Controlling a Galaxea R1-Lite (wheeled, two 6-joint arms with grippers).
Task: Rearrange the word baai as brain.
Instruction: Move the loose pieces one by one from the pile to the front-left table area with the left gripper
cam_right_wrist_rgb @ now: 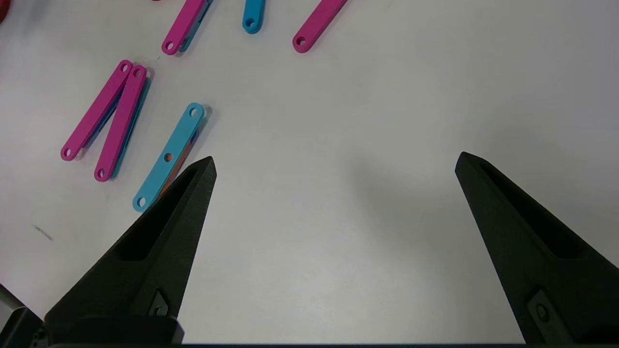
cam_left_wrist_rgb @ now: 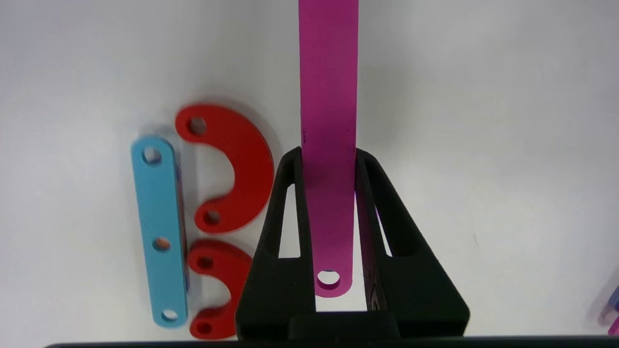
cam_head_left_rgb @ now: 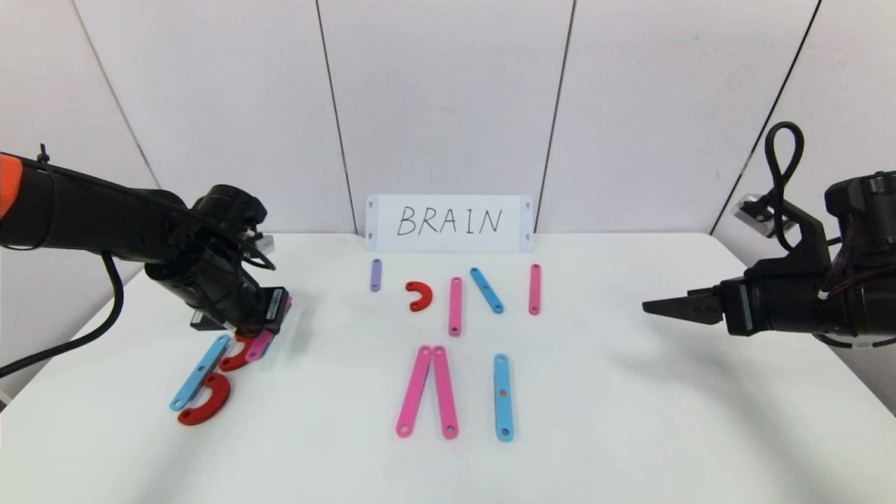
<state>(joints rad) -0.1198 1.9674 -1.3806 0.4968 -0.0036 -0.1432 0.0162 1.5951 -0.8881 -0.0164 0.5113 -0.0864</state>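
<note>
Clamping a pink strip beside the finished B, the left gripper leaves R unbuilt; right gripper jaws apart.

White card stands upright at the table's far edge, centre, leaning on the wall, BRAIN handwritten in black capitals. Small holes at its left and right ends. Table white, matte, with a faint dark scuff near the right side. Wall behind is white panels split by thin dark seams, some slanting. Black cable loops up at the right against the wall.
</note>
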